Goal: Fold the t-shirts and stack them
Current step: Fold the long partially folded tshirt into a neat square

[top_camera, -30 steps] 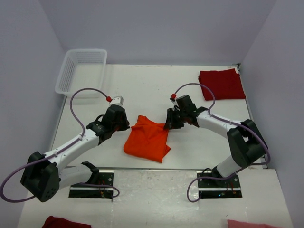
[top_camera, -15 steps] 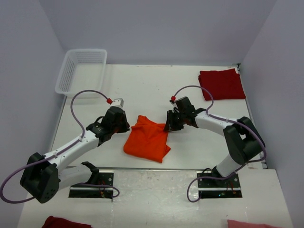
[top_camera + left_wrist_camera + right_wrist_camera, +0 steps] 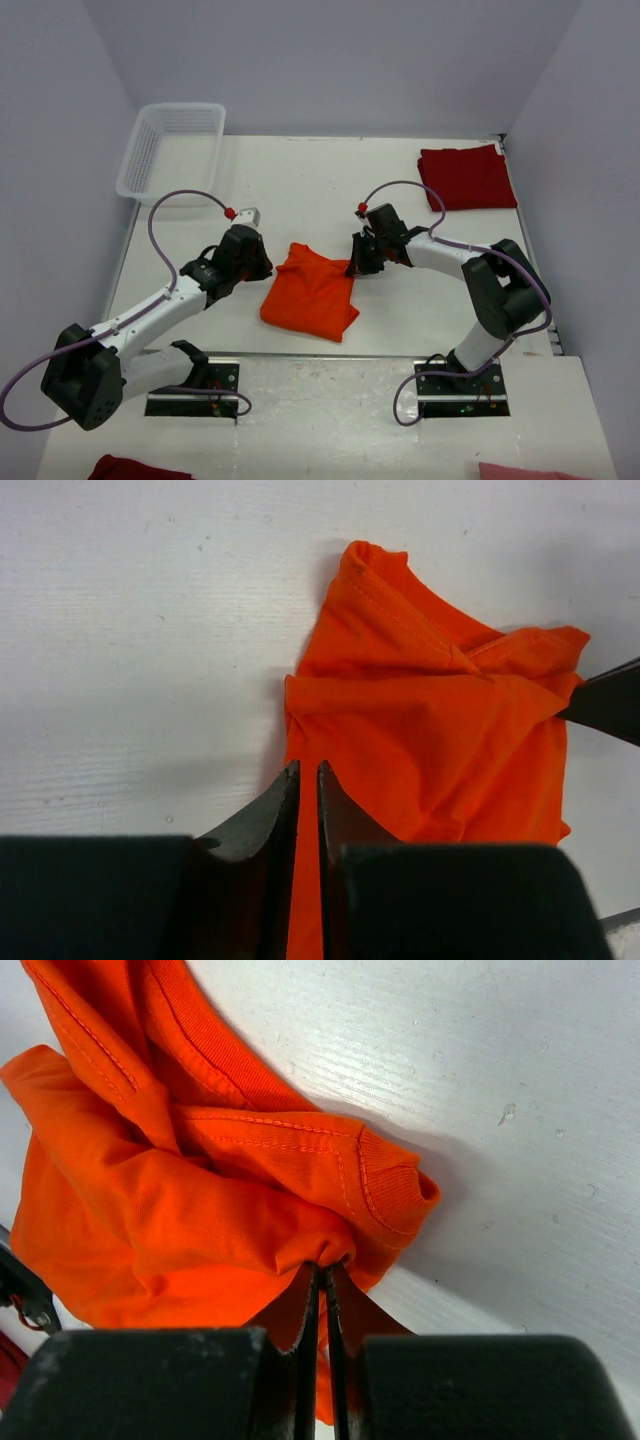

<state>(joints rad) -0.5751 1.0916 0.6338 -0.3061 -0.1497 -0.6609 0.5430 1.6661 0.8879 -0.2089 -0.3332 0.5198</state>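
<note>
Top external view is showing the orange t-shirt (image 3: 310,295) lying crumpled in the middle of the white surface (image 3: 300,180), between the two arms. The left gripper (image 3: 272,268) is sitting at the shirt's left edge and the right gripper (image 3: 353,267) at its far right corner. Left wrist view is showing the left gripper's jaws nearly together, with a thin strip of orange cloth showing between them (it is hovering above the shirt's edge). Right wrist view is showing the right gripper's jaws clamping a bunched fold of the same shirt, beside a hemmed edge. The dark red t-shirt (image 3: 468,178) is lying folded flat at the far right corner of the surface, well apart from both grippers. A white lattice basket (image 3: 170,148) is standing at the far left
</note>
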